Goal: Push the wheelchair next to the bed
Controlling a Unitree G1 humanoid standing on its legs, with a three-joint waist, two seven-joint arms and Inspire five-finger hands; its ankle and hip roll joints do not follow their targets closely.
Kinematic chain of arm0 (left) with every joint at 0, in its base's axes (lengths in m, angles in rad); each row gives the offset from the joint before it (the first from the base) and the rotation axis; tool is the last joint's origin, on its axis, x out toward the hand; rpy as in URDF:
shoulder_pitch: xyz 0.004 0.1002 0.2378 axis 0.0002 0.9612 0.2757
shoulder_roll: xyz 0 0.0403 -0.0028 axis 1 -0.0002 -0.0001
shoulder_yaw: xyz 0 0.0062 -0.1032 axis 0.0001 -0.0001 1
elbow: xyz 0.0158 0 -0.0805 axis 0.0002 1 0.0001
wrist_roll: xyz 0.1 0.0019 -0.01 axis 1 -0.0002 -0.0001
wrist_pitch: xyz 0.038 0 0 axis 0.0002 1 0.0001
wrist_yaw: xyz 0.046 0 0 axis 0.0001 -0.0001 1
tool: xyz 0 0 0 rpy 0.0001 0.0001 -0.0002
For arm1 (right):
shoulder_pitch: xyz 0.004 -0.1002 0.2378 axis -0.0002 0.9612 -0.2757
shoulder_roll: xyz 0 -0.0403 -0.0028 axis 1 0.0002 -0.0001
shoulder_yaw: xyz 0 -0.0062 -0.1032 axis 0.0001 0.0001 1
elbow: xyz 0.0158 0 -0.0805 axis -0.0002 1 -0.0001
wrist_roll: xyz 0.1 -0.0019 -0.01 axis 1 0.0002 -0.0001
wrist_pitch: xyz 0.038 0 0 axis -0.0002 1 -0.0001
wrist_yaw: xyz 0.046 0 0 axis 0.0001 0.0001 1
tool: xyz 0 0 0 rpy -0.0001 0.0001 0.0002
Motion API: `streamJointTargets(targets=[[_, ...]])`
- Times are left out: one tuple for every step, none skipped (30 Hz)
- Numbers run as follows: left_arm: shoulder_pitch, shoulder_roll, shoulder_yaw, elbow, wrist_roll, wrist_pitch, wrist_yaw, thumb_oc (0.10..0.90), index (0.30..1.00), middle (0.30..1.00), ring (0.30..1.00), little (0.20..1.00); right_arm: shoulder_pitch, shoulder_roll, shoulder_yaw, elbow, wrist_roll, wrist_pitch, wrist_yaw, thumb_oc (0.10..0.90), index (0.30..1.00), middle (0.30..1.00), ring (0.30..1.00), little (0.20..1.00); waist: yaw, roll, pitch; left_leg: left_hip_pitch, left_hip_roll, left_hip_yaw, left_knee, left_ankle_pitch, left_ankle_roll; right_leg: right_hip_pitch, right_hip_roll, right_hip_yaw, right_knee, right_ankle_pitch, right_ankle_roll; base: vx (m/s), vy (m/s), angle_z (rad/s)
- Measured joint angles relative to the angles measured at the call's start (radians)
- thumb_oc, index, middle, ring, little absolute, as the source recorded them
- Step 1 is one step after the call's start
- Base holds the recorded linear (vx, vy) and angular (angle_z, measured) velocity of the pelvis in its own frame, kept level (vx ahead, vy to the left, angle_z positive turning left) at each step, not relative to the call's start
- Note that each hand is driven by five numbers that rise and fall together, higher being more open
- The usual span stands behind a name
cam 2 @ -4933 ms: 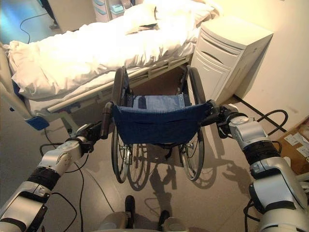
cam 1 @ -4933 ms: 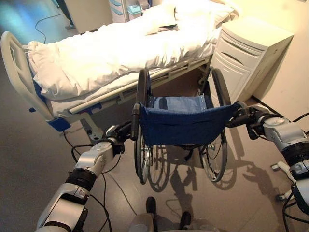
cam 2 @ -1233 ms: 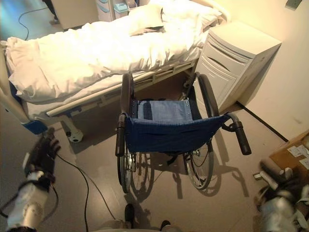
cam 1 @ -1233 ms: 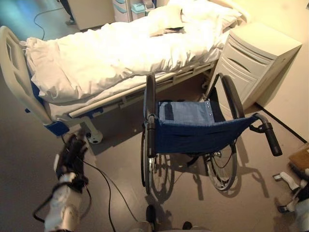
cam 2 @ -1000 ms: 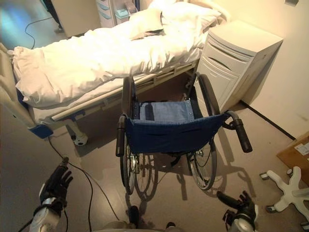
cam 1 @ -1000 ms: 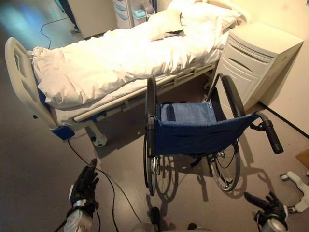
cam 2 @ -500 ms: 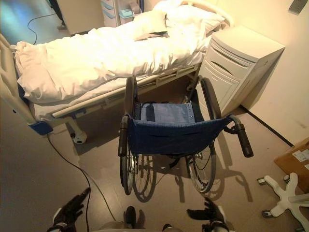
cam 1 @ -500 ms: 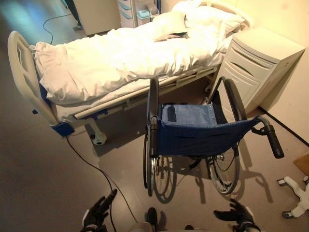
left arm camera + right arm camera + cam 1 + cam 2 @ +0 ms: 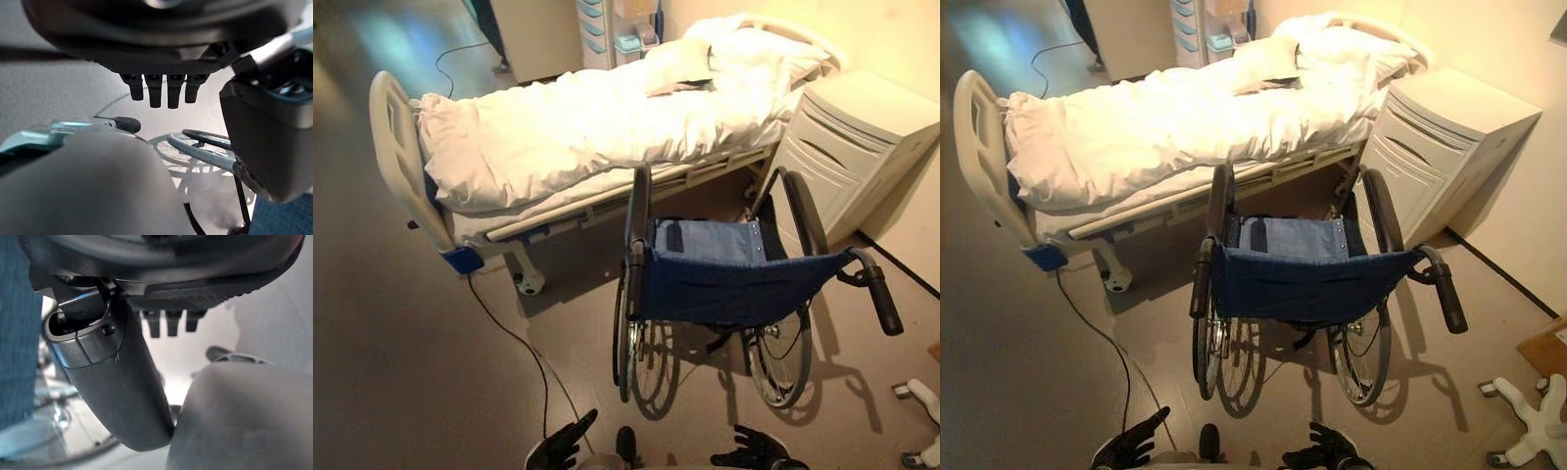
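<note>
- The wheelchair [image 9: 724, 294] stands on the grey floor [image 9: 401, 372] just beside the long side of the bed [image 9: 597, 137], its front toward the bed frame and its blue fabric back toward the robot.
- Neither hand touches the wheelchair; both push handles are free, the right handle [image 9: 879, 294] sticking out toward the robot.
- The left hand [image 9: 560, 450] shows at the bottom edge of the eye views, low and well apart from the chair, its fingers spread loosely and holding nothing.
- The right hand [image 9: 1324, 450] sits at the same bottom edge, also with fingers spread and empty.
- In the left wrist view the fingertips [image 9: 156, 93] hang straight in a row, with a wheel rim [image 9: 205, 152] beyond them.
- In the right wrist view the fingers [image 9: 168, 325] appear straight too, though the thumb's bulk hides much of them.
- A white cabinet [image 9: 857, 137] stands by the head of the bed, near the chair's right wheel.
- White bedding [image 9: 1175, 117] covers the mattress, with a pillow [image 9: 1342, 44] at the far end.
- A black cord [image 9: 524, 343] runs over the floor from the bed's foot end.
</note>
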Motion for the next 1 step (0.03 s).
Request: streamJointTargets(targets=[[-0.003, 0.000, 0.000, -0.009, 0.000, 0.000, -0.004, 0.800, 0.900, 0.900, 0.900, 0.900, -0.006, 0.000, 0.000, 0.000, 0.000, 0.006, 0.007, 0.800, 0.900, 0.900, 0.900, 0.900, 0.004, -0.001, -0.001, 0.001, 0.000, 0.000, 0.000, 0.000, 0.000, 0.002, 0.000, -0.001, 0.000, -0.001, 0.000, 0.01, -0.015, 0.17]])
